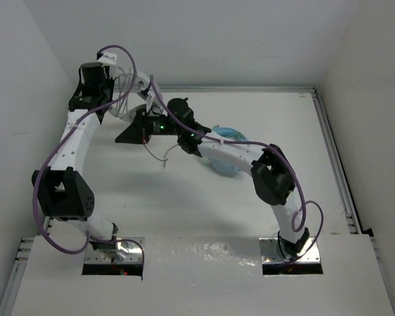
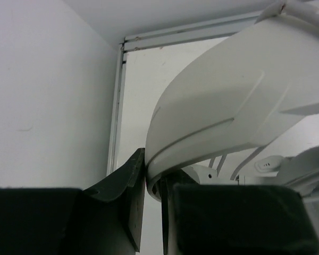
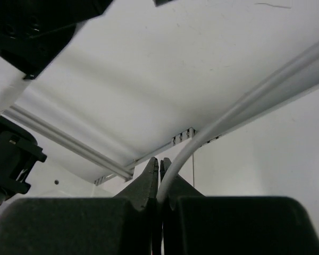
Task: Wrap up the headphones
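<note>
Here, at the far left of the desk (image 1: 283, 131), the left end effector (image 2: 149, 178) is closed on the white headphones (image 2: 223, 101). Its two dark fingers pinch the lower edge of the broad curved shell and hold it lifted. In the left wrist view the shell arcs up and to the right from that pinch, so its long curve leads away from the left wall towards the middle of the desk.

Just to the right, the thin grey cable (image 3: 244, 101) is the link between the two arms. In the right wrist view it comes out from between the fingers and bends off to the upper right in a smooth curve. In the top view a slack bit of it trails over the desk on the near side of the two end effectors.

The right end effector (image 3: 159, 172) is all but fully closed, with the cable nipped between its fingertips. It sits close beside the held headphones, just to their right. The headphones therefore lie to its left and a little farther back.

That offset is probably what the coming move depends on. The right arm would have to carry the cable around the shell while the left arm keeps it steady, and the left arm's body leaves little room.

Farther right, the light blue headphones (image 1: 229, 135) lie on the desk, partly under the right forearm.
</note>
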You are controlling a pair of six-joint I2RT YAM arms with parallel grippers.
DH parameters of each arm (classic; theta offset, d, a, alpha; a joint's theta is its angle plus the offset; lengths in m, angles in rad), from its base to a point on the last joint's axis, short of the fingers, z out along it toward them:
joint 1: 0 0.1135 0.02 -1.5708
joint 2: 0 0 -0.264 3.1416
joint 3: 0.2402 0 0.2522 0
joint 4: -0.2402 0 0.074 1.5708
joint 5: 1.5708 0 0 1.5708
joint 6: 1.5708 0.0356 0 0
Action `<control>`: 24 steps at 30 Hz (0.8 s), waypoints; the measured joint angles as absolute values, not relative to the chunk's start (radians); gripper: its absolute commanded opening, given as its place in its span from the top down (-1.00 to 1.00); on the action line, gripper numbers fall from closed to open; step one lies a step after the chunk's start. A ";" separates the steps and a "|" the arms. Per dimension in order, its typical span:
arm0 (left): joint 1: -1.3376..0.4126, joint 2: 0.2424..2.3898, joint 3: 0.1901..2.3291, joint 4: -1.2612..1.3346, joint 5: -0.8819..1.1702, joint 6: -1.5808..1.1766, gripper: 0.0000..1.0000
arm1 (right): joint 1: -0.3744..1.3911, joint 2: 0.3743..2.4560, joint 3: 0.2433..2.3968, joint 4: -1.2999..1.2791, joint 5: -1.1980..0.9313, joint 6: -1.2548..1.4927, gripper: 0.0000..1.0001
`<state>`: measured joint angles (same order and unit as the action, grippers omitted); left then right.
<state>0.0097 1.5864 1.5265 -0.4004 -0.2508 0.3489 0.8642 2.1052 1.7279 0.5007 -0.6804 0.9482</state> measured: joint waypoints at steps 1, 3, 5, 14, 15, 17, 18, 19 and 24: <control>0.007 1.581 1.528 -0.402 -0.239 0.349 1.00 | 0.870 2.106 1.719 0.522 -0.667 0.951 1.00; 0.006 1.570 1.529 -0.403 -0.223 0.358 1.00 | 0.872 2.103 1.687 0.563 -0.646 0.954 1.00; 0.006 1.545 1.506 -0.396 -0.216 0.390 1.00 | 0.859 2.101 1.654 0.584 -0.627 0.953 1.00; 0.004 1.441 1.322 -0.347 -0.230 0.611 1.00 | 0.604 1.976 1.556 0.598 -0.507 0.955 1.00; 0.004 1.443 1.310 -0.344 -0.237 0.626 1.00 | 0.573 1.949 1.544 0.603 -0.490 0.952 1.00; 0.004 1.445 1.296 -0.343 -0.254 0.652 1.00 | 0.540 1.904 1.530 0.606 -0.469 0.946 1.00; 0.002 1.446 1.295 -0.340 -0.261 0.663 1.00 | 0.536 1.886 1.530 0.607 -0.461 0.941 1.00; 0.001 1.448 1.294 -0.329 -0.268 0.673 1.00 | 0.538 1.871 1.530 0.607 -0.459 0.937 1.00; -0.043 1.449 1.267 -0.246 -0.303 0.730 1.00 | 0.562 1.855 1.558 0.580 -0.461 0.907 1.00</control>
